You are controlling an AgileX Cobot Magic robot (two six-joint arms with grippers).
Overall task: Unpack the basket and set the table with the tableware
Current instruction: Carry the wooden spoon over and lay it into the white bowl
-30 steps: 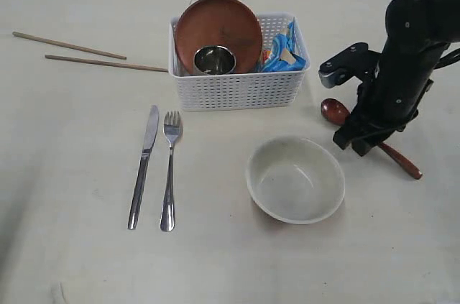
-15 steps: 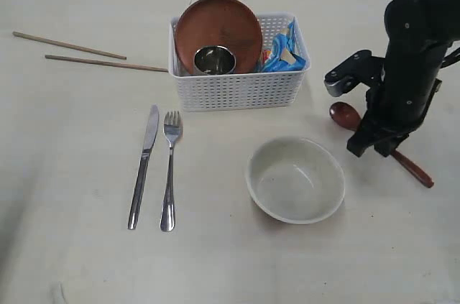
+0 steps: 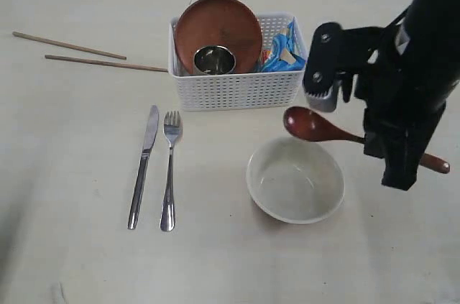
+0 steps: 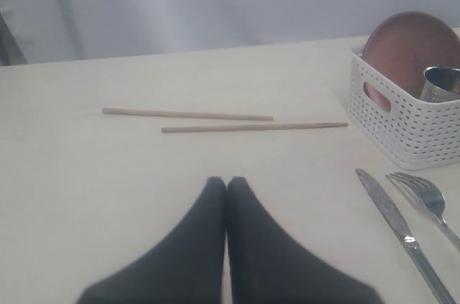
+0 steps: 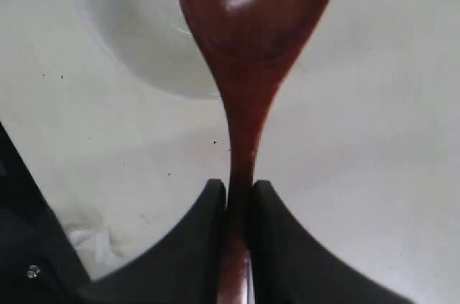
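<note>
Right gripper (image 5: pixel 237 189) is clamped on the handle of the wooden spoon (image 3: pixel 323 129), its fingers narrowed to the width of the handle with one either side. The spoon is held off the worktop (image 3: pixel 72 246), roughly level. In the exterior view its head points towards the basket (image 3: pixel 237 88) and its handle end sticks out past the far side of the arm. The wrist view puts the spoon head over the rim of the off-white bowl (image 3: pixel 295 180). The bowl sits upright and empty on the worktop, in front of the basket's right half and apart from it. Left gripper (image 4: pixel 226 183) is fully closed with its fingertips touching and nothing between them; it sits well above the worktop, pointing nearly level towards the chopsticks (image 4: pixel 223 121). The two chopsticks lie flat to the left of the basket, roughly parallel, and the nearer one's tip almost reaches the basket wall. The knife (image 3: pixel 144 167) and fork (image 3: pixel 169 171) lie side by side in front of the basket's left end, knife on the outside. In the basket, the brown plate (image 3: pixel 219 27) stands on edge and leans back, with the steel cup (image 3: pixel 214 61) in front of it. A blue snack packet (image 3: pixel 284 52) is at the basket's right end.
</note>
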